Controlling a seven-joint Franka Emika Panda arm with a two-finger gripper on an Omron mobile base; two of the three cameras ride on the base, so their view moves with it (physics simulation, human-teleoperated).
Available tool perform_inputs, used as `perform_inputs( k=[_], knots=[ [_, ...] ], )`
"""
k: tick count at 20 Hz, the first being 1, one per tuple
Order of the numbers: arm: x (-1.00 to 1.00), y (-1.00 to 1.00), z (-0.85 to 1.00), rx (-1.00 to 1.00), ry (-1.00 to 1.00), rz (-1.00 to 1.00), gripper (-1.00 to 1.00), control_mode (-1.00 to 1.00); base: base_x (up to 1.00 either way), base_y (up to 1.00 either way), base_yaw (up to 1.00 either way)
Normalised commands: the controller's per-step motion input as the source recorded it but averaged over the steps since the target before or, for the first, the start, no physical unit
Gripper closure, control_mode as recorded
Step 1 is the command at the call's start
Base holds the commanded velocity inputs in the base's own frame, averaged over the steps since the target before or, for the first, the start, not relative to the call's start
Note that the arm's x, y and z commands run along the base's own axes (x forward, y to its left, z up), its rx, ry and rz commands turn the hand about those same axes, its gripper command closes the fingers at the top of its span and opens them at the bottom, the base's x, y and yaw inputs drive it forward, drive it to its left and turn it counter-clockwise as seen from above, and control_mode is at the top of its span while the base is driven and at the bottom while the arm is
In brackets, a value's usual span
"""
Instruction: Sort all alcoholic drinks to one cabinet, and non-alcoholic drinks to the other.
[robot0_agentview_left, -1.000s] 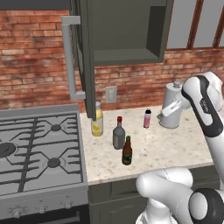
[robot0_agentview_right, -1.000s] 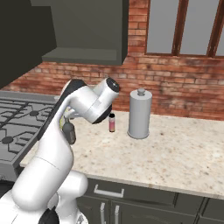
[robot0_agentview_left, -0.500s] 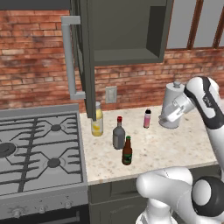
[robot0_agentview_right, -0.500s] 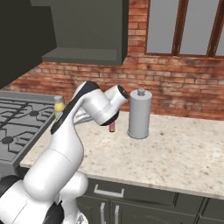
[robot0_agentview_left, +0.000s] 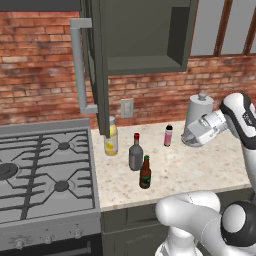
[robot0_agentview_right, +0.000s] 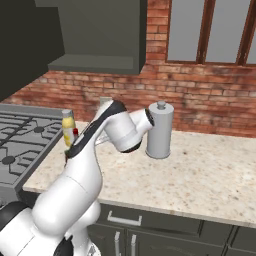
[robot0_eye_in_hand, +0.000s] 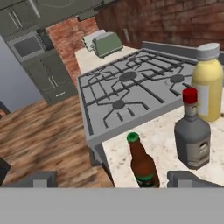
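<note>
Here brown beer bottle (robot0_agentview_left: 145, 172) stood upright near front of table (robot0_agentview_left: 200, 170), grey red-capped bottle (robot0_agentview_left: 135, 153) just behind it, yellow bottle (robot0_agentview_left: 111, 136) further back beside stove (robot0_agentview_left: 45, 170). Pink bottle (robot0_agentview_left: 168, 135) stood apart to right, near grey canister (robot0_agentview_left: 198, 118). Cabinet (robot0_agentview_left: 145, 37) above hung open, bar handle (robot0_agentview_left: 79, 67) on door. Tool (robot0_eye_in_hand: 118, 180) released, fingers wide, beer bottle between tips in hand view, not gripped.

Glossy brown glass beer bottle (robot0_eye_in_hand: 142, 165), speckled stone counter (robot0_agentview_left: 200, 165), rough brick wall (robot0_agentview_left: 40, 60)
</note>
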Motion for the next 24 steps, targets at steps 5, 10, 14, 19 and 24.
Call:
perform_inputs(
  k=[5, 10, 14, 19, 24],
  knots=[
    [-0.16, 0.08, -0.03, 0.12, -0.13, 0.02, -1.00, -1.00, 0.00, 0.00, 0.00],
    [-0.03, 0.17, -0.07, 0.05, -0.10, 0.06, -1.00, -1.00, 0.00, 0.00, 0.00],
    [-0.03, 0.19, -0.17, 0.01, -0.06, 0.07, -1.00, -1.00, 0.00, 0.00, 0.00],
    [0.00, 0.09, -0.27, 0.00, 0.00, 0.05, -1.00, -1.00, 0.00, 0.00, 0.00],
    [0.00, 0.04, -0.28, 0.06, 0.00, 0.04, -1.00, -1.00, 0.00, 0.00, 0.00]
  ],
)
